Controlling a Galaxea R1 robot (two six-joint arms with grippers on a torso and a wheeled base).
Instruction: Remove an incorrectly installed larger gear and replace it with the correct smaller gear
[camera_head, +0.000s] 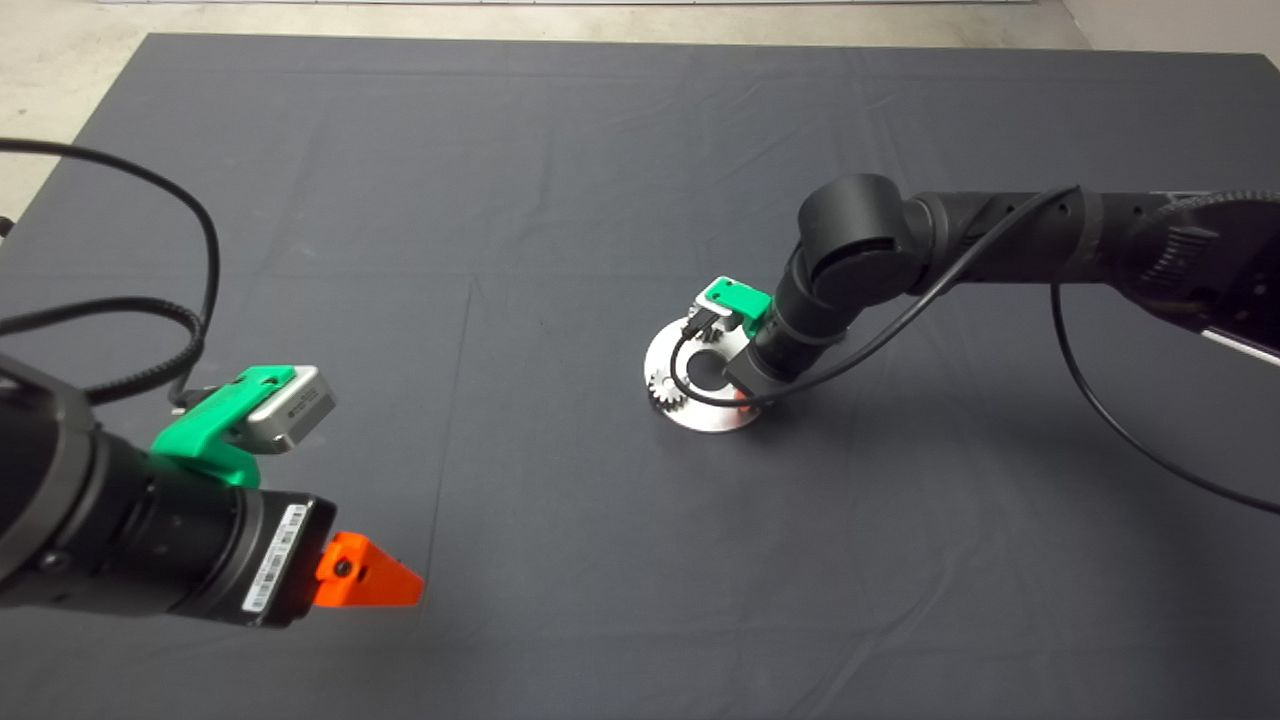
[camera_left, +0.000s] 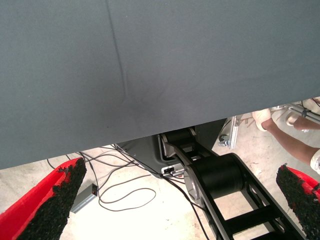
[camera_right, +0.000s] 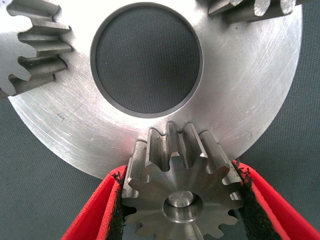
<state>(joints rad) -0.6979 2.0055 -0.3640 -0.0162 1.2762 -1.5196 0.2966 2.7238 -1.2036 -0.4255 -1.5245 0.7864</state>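
Note:
A round steel plate (camera_head: 702, 416) with a centre hole lies mid-mat. At its rim the smaller gear (camera_right: 182, 195), grey with straight teeth, sits on a pin that shows in its centre hole. My right gripper (camera_right: 179, 170) is shut on it, one pad against its teeth on each side; in the head view the right gripper (camera_head: 742, 398) is mostly hidden under its wrist. Two brighter gears (camera_right: 35, 45) (camera_right: 250, 10) stand elsewhere on the plate (camera_right: 250, 100); one gear (camera_head: 666, 388) shows in the head view. The larger gear is out of view. My left gripper (camera_head: 415, 590) waits open and empty at the lower left.
Beyond the mat's edge the left wrist view, past the left gripper (camera_left: 182, 172), shows the robot's black base (camera_left: 215, 180), cables on the floor and a person's leg (camera_left: 295, 145).

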